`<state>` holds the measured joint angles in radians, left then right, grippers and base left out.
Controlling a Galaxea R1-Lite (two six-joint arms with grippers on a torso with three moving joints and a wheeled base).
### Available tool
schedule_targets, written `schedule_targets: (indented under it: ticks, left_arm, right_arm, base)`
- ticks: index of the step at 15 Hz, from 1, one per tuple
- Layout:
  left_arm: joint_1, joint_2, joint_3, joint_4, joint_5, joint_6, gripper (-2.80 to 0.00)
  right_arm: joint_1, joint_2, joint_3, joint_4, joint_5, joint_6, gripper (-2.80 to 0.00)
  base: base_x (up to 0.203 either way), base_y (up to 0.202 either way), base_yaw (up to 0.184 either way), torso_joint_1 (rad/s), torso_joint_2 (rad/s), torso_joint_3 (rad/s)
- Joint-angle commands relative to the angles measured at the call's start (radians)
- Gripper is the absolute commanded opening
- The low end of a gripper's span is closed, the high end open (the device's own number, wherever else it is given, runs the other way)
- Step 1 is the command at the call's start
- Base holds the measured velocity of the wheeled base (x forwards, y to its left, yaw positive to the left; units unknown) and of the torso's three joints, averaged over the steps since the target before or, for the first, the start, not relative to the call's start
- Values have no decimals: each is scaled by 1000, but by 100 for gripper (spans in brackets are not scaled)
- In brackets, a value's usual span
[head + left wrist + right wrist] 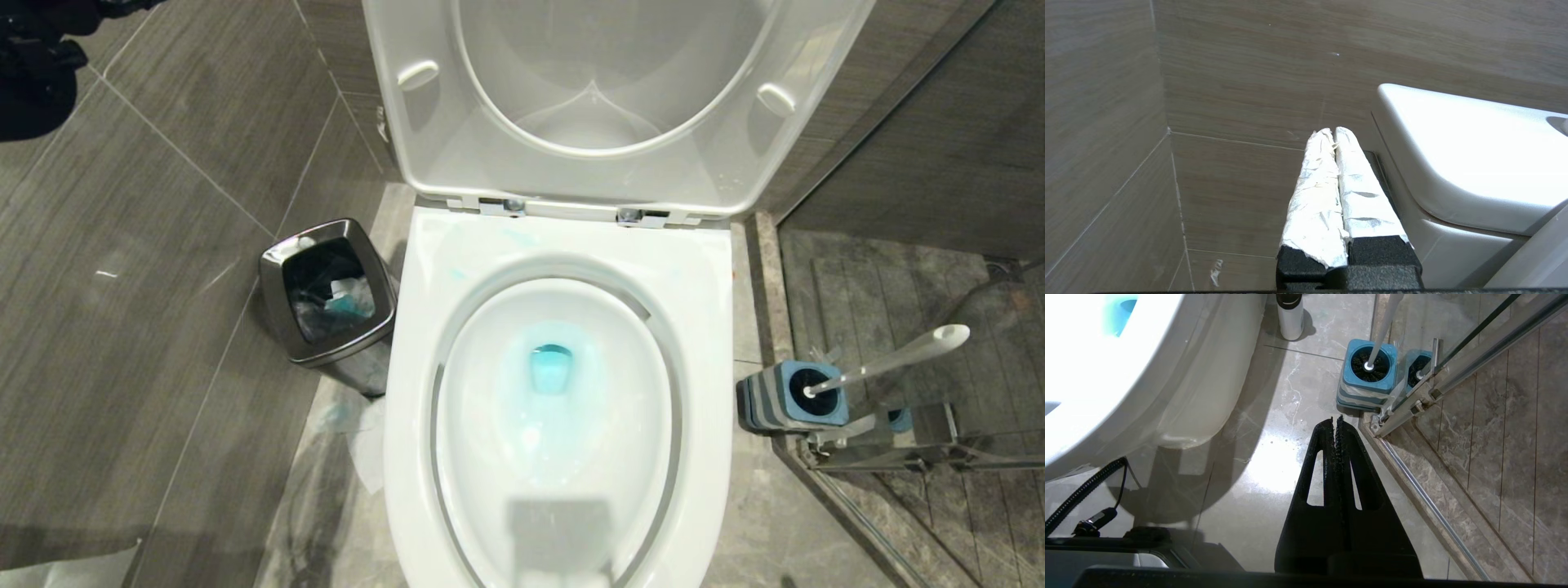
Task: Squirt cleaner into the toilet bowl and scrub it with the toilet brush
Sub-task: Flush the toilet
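The toilet bowl lies nearest in the head view, open, with the seat and lid raised upright behind it. The water at the bottom of the bowl is tinted by the cleaner, a bright turquoise pool, and pale blue smears show on the white rim at the back left.

On the floor to the right of the bowl stands the toilet brush in its blue-topped holder, just beside the glass shower door. The white handle leans toward the glass, and nothing is touching it.

The right gripper hangs low over the floor, pointing toward the holder but apart from it. Its black jaws are clenched together and empty.

To the left of the bowl a small steel bin stands against the wall, with some paper on the floor near it.

The left gripper is raised beside the toilet tank, facing the tiled wall. Its wrapped jaws are pressed together, grasping nothing.
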<state>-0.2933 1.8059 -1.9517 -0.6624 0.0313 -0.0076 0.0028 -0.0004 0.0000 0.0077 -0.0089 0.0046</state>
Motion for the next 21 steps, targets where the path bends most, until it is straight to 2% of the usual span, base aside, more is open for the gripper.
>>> schedule_targets:
  ticks: [1, 9, 21]
  left_arm:
    - [-29, 20, -3, -2, -1, 0, -280]
    - [-87, 70, -3, 4, 4, 5, -280]
    - [-80, 131, -15, 43, 4, -5, -280]
  right_arm:
    - [0, 0, 0, 0, 0, 0, -280]
    - [0, 0, 0, 0, 0, 0, -280]
    - [0, 0, 0, 0, 0, 0, -280]
  base:
    - [0, 0, 0, 0, 0, 0]
    - [0, 0, 0, 0, 0, 0]
    - [0, 0, 0, 0, 0, 0]
